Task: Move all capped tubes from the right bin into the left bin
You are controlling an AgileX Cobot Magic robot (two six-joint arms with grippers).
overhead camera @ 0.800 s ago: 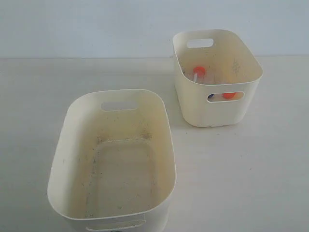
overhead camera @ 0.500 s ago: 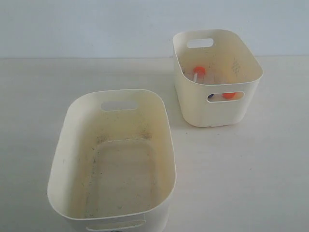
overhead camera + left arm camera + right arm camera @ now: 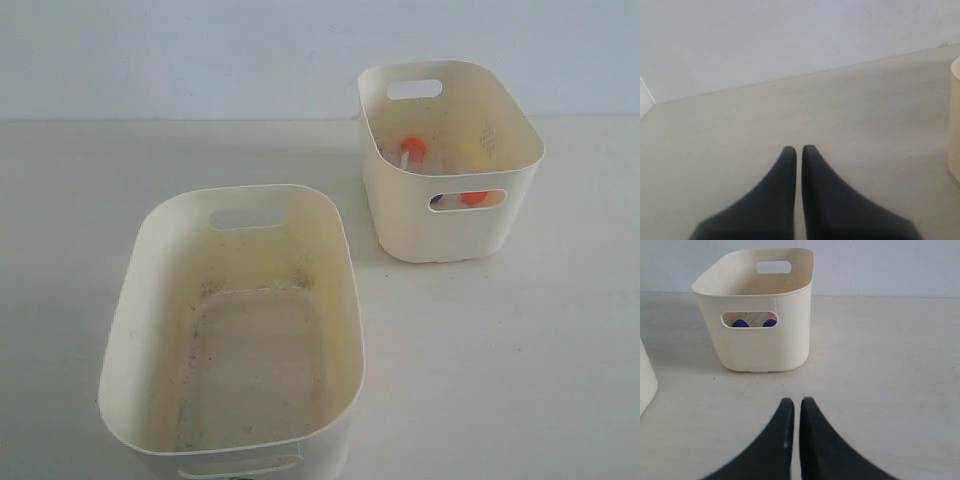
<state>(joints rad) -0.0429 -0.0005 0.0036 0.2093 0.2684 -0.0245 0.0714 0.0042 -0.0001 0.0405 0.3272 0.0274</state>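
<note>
Two orange caps (image 3: 412, 147), two blue caps (image 3: 740, 323) in right bin (image 3: 450, 225), left hand (image 3: 798, 149) closed, right hand (image 3: 797, 401) closed

The right bin (image 3: 760, 345), straight ahead of the right gripper (image 3: 796, 402), is plain cream. Through its slot handle 2 capped tubes (image 3: 740, 323) show dark blue caps. From the exterior view 2 orange caps (image 3: 413, 147) show in it, and a faint grey mark (image 3: 487, 135) patterns its inner wall. The left bin (image 3: 130, 330) is cream too, its floor peppered with dark specks (image 3: 297, 268). The left gripper (image 3: 798, 150) and the right gripper are both matte black. The table (image 3: 500, 350) is off-white and the wall (image 3: 200, 50) pale bluish grey.
</note>
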